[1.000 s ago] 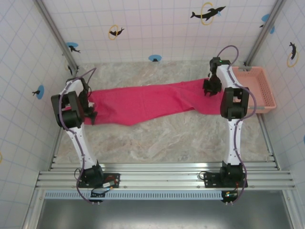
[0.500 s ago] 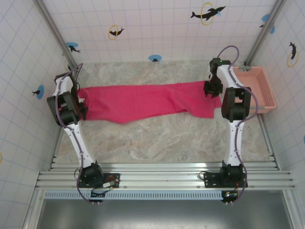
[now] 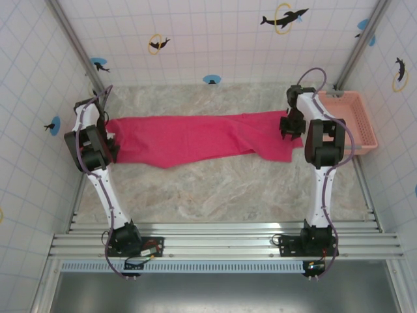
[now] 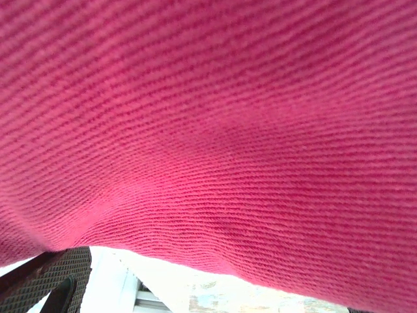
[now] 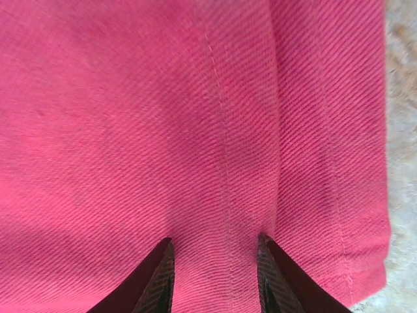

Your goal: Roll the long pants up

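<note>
Pants [image 3: 195,138]: flat across the far part of the bench [image 3: 215,189], stretched between both arms, unrolled.
Cloth: magenta twill, fine diagonal ribs, 1 stitched seam, hemmed edge; limp.
Left gripper [image 3: 111,139]: at the left end; jaws wide open under the cloth, nothing pinched.
Right gripper [image 5: 215,277]: jaws part-spread, tips on the fabric, nothing pinched.
Risk: an uneven start at 1 end would skew the roll; limp cloth may bunch.

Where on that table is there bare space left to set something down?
The widest bare table lies between the long pants and the near rail, flanked by the two arms. A narrower strip runs behind the pants to the back wall. Crowded: both ends of the pants, at the left gripper and right gripper, and beside the basket.
</note>
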